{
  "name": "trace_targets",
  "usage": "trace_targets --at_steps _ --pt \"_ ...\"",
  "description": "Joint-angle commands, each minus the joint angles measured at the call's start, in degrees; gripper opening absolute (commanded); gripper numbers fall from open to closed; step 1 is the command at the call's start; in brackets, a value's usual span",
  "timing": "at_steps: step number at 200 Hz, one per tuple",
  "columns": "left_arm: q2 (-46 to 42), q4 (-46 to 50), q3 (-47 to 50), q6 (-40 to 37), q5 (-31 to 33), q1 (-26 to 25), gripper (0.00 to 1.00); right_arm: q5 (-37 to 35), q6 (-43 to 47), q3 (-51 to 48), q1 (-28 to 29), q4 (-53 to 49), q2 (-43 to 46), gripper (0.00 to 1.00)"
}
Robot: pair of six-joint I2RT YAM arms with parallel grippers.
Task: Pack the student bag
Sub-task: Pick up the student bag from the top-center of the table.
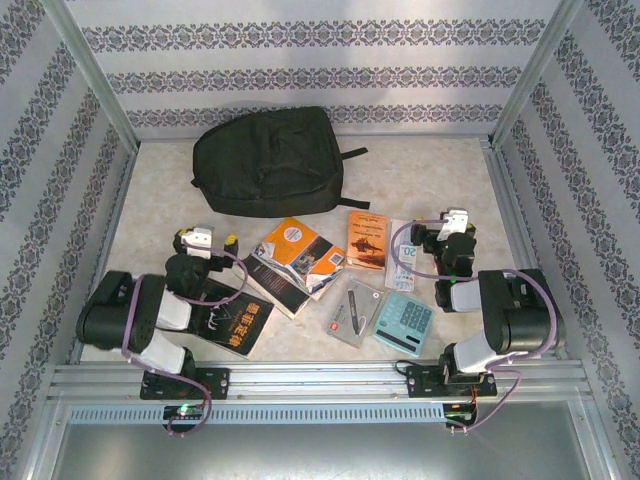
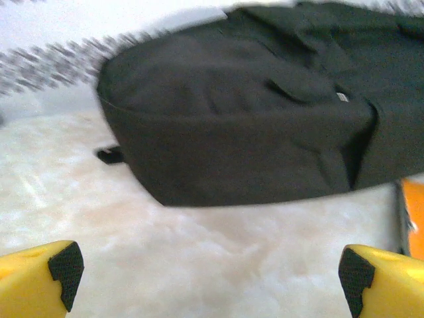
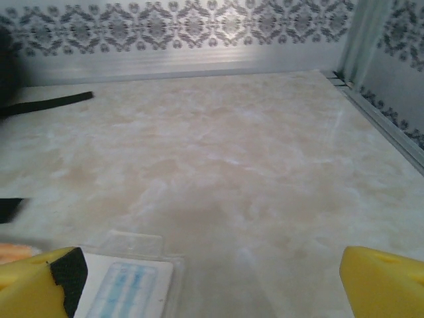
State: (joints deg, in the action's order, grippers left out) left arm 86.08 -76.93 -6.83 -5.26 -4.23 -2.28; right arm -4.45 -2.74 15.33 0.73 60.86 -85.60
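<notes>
Arm bases point(image 1: 185, 383) are seen at the near edge of the table point(image 1: 420, 185) in the top view. Both grippers are held low over it, the left gripper point(image 1: 206, 240) toward the left edge and the right gripper point(image 1: 447, 222) toward the right, jaws spread wide and empty. The bag point(image 1: 268, 162) is laid flat by the far edge, left of middle, and appears shut. Toward the near edge, between the arms, are spread a black book point(image 1: 240, 325), orange books point(image 1: 296, 255), a pen pack point(image 1: 352, 312) and a calculator point(image 1: 404, 322); none is packed yet.

From the left wrist, the bag point(image 2: 252, 126) is seen straight ahead. The left gripper point(image 2: 211, 275) is held wide and apart from it, with bare table between. The picture is blurred, so no zipper pull can be made out.

From the right wrist, the right gripper point(image 3: 212, 275) is shown wide above a clear pack point(image 3: 129, 285), with a strap point(image 3: 46, 103) at the left.

Opening the bag is judged the step in hand. The fabric should be pinned by one gripper while the zipper is drawn by the other, since soft cloth is likely to bunch otherwise.
</notes>
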Motion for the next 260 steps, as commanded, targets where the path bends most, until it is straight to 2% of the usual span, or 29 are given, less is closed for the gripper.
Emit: trace_targets --at_steps 1,18,34,49,59,65,84,98,114,120,131,140,145,157,165,184,202,221,236,260 --pt "-12.24 5.98 1.12 3.31 8.66 -0.39 1.00 -2.80 6.01 0.09 5.44 -4.42 8.17 0.98" --pt "-21.73 12.11 -1.71 6.25 8.62 -0.39 1.00 -4.37 9.67 1.40 9.65 -10.57 15.17 0.98" --pt "-24.09 15.53 -7.08 14.03 10.02 -0.44 1.00 -2.95 4.57 3.51 12.32 -12.23 18.81 0.98" --pt "-25.13 19.55 -11.76 16.88 2.75 -0.53 1.00 -4.72 2.88 6.62 18.01 -15.64 21.79 0.98" --pt "-26.51 25.32 -15.23 17.03 -5.30 -0.79 1.00 -5.52 2.32 9.30 22.09 -20.38 23.78 0.98" --pt "-27.22 30.12 -17.83 17.16 -7.07 -1.70 1.00 -5.92 1.97 11.24 24.55 -24.30 25.21 0.98" --pt "-28.81 52.52 -26.39 21.95 4.62 -7.65 1.00 -6.26 -2.06 18.42 30.59 -39.32 28.82 0.98" --pt "-28.20 69.69 -34.94 25.00 13.80 -11.68 1.00 -11.09 -3.28 26.16 35.43 -54.53 29.78 0.98" --pt "-24.38 90.34 -46.98 29.19 16.71 -13.10 1.00 -18.52 -2.50 34.95 41.81 -69.86 29.67 0.98" --pt "-22.03 98.81 -52.53 31.76 17.57 -12.78 1.00 -18.12 -3.09 37.77 42.77 -74.82 29.94 0.98" --pt "-18.04 110.82 -60.79 33.89 18.93 -12.28 1.00 -15.83 -8.58 44.09 42.55 -90.06 32.08 0.98" --pt "-15.26 117.03 -65.42 38.67 22.88 -11.87 1.00 -20.80 -14.18 43.54 42.21 -90.73 34.77 0.98" --pt "-14.14 117.48 -66.67 38.21 21.86 -11.05 1.00 -19.71 -18.62 42.89 40.34 -91.05 36.39 0.98" --pt "-12.60 112.57 -66.11 36.94 16.27 -9.01 1.00 -5.15 -23.30 39.85 32.24 -86.76 39.86 0.98" --pt "-12.17 108.97 -64.75 38.41 14.47 -7.88 1.00 -0.49 -28.43 38.58 27.14 -84.93 40.64 0.98" --pt "-10.80 103.04 -61.65 43.86 12.69 -4.72 0.99 7.31 -31.71 44.83 20.90 -95.07 34.94 0.98" --pt "-6.88 102.75 -61.96 47.75 10.13 -1.20 1.00 10.19 -29.65 52.12 21.77 -106.85 27.16 0.98" --pt "-0.12 105.56 -67.29 41.69 12.06 -0.37 1.00 7.90 -28.11 55.48 23.56 -116.29 22.42 0.98" --pt "5.83 106.49 -71.83 36.83 11.04 0.35 1.00 9.61 -28.91 53.54 23.31 -116.99 21.94 0.98" --pt "12.50 103.08 -74.12 37.10 6.08 3.78 1.00 16.75 -33.44 48.88 20.47 -114.15 22.61 0.98"
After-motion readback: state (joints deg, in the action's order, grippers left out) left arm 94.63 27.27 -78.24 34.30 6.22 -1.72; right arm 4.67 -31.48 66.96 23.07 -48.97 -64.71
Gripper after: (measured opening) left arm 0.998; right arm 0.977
